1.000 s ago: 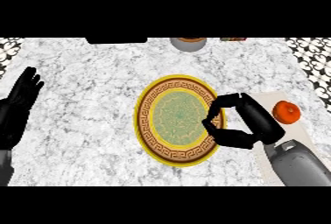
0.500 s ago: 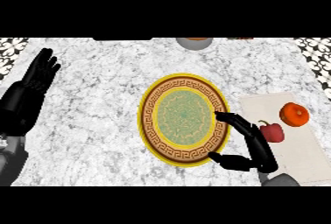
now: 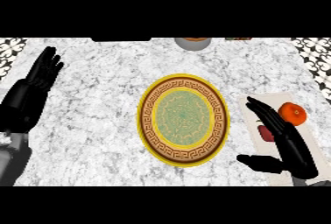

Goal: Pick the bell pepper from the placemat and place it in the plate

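Red bell pepper [image 3: 263,132] on white placemat [image 3: 275,98], beside orange fruit [image 3: 294,113], right of yellow-rimmed plate [image 3: 145,120]. Right hand [image 3: 287,142] partly hides pepper, fingers straight. Left hand [image 3: 32,89] rests open at left edge.

The plate [image 3: 183,116] lies in the middle of the counter [image 3: 97,109]. Near the right edge, on the placemat [image 3: 272,99], the red bell pepper [image 3: 263,132] is partly hidden by the right hand [image 3: 291,146], whose fingers are straight. An orange fruit [image 3: 294,113] lies just beside. The left hand [image 3: 29,94] rests open at the left edge.

Bright, even light (flat, diffuse)
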{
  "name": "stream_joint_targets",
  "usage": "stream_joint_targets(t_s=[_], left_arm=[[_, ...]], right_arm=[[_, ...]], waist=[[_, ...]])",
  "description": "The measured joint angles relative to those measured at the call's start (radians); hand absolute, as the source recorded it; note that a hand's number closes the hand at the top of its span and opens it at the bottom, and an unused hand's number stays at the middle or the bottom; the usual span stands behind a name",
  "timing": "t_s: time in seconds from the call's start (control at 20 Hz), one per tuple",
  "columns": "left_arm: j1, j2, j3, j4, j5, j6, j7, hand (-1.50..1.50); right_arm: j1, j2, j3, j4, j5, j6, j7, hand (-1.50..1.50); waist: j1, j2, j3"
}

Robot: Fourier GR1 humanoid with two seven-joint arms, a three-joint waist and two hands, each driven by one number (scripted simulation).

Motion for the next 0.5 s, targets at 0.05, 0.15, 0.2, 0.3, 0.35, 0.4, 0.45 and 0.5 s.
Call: stream_joint_targets(t_s=[0.05, 0.15, 0.2, 0.3, 0.35, 0.4, 0.45, 0.5], left_arm=[[0.000, -0.005, -0.004, -0.003, -0.004, 0.005, 0.004, 0.00], [-0.001, -0.006, -0.005, -0.005, -0.008, 0.006, 0.007, 0.00], [0.000, -0.006, -0.007, -0.008, -0.011, 0.007, 0.009, 0.00], [-0.003, -0.010, -0.009, -0.012, -0.014, 0.010, 0.015, 0.00], [0.000, -0.013, -0.009, -0.013, -0.015, 0.010, 0.012, 0.00], [0.001, -0.018, -0.013, -0.008, -0.020, 0.013, 0.009, 0.00], [0.000, -0.019, -0.011, -0.006, -0.021, 0.013, 0.008, 0.00], [0.004, -0.017, -0.011, -0.016, -0.020, 0.010, 0.015, 0.00]], right_arm=[[0.002, -0.031, 0.000, -0.020, 0.031, 0.013, 0.062, -1.50], [-0.001, -0.091, 0.005, -0.049, 0.095, 0.050, 0.184, -1.50], [0.001, -0.118, 0.011, -0.069, 0.120, 0.079, 0.247, -1.50], [-0.011, -0.174, 0.016, -0.099, 0.158, 0.151, 0.369, -1.50], [-0.012, -0.201, 0.021, -0.119, 0.173, 0.192, 0.424, -1.50], [-0.012, -0.227, 0.030, -0.136, 0.183, 0.237, 0.476, -1.50], [-0.011, -0.244, 0.042, -0.154, 0.194, 0.278, 0.530, -1.50], [-0.014, -0.254, 0.052, -0.173, 0.199, 0.321, 0.586, -1.50]], waist=[[-0.002, -0.001, -0.001], [-0.001, -0.002, -0.002], [-0.001, -0.002, -0.003], [0.003, -0.002, -0.003], [0.004, -0.002, -0.003], [0.004, -0.001, -0.004], [0.005, 0.000, -0.003], [0.010, 0.000, -0.003]])
